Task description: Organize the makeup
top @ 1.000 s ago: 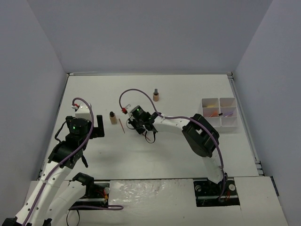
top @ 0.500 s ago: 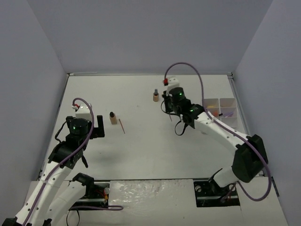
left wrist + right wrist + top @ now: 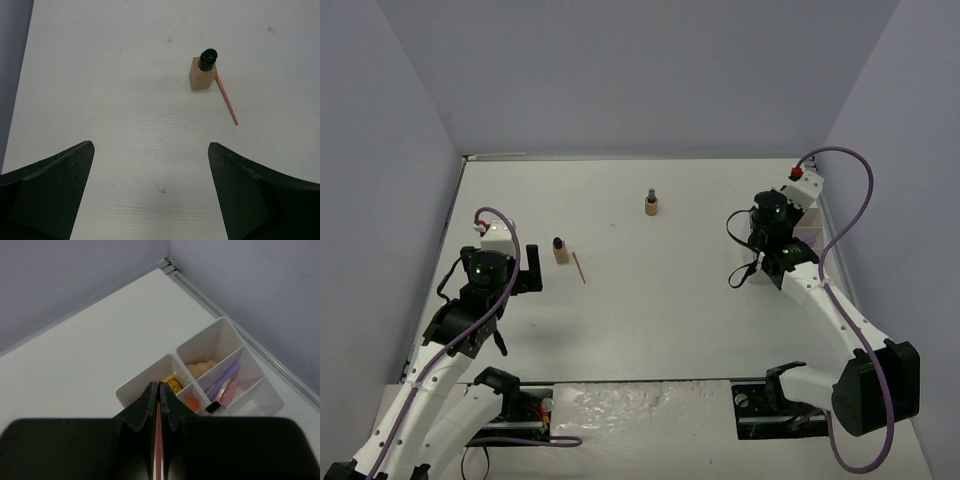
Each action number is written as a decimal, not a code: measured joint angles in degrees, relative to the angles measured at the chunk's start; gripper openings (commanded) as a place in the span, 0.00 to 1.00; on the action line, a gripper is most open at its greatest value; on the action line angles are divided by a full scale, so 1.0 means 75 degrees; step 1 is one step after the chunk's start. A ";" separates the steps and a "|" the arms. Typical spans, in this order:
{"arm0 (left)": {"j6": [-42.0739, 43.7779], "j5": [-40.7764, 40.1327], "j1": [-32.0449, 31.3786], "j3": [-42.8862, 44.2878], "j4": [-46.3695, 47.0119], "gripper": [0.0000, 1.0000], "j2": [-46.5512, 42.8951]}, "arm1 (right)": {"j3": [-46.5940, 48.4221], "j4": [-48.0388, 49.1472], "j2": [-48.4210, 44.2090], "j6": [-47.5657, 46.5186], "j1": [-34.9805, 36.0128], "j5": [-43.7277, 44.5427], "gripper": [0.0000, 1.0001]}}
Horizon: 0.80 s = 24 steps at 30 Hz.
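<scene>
- Pink-red and hair-thin, one stick (image 3: 158, 432) is pinched in the right gripper (image 3: 158, 390). The fingers are closed fully on it, and the stick runs along them with its tip just showing at their ends.
- That gripper hangs over the white tray (image 3: 200, 340) at the far right of the worktop (image 3: 650, 320). A gold tube (image 3: 174, 385) lies in the compartment right under the fingertips, and peach sponges (image 3: 200, 369) sit in the one beyond. Lilac and pink sticks (image 3: 223, 382) lie in a compartment further right.
- The held stick looks light, stiff and smooth, so it may swivel or slip in the pinch. It probably belongs with the other sticks, and a low release should keep it from bouncing out.
- The left gripper (image 3: 150, 147) is spread wide and holds nothing, hovering above bare worktop.
- Ahead of it a tan bottle (image 3: 201, 80) with a dark cap stands upright. A second stick (image 3: 227, 102) lies flat with one end just short of the bottle's side.
- That stick lies flush with the surface and will likely roll. Taking it across its middle, away from the bottle, seems safest.
- The bottle looks rigid and small-footed, so easy to tip. Its flat body below the cap is the better hold.
- Another bottle (image 3: 651, 205) stands alone farther back, well apart from both arms.
</scene>
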 measured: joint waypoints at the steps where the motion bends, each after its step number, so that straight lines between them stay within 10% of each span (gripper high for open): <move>1: 0.0000 -0.0001 0.0000 0.0000 0.0000 0.97 0.0010 | -0.0071 0.0053 0.0015 0.0183 -0.0099 0.0230 0.00; 24: 0.0046 -0.0012 0.0000 0.0000 0.0000 0.97 0.0107 | -0.0615 0.1030 0.1702 0.2212 -0.0550 0.1863 0.06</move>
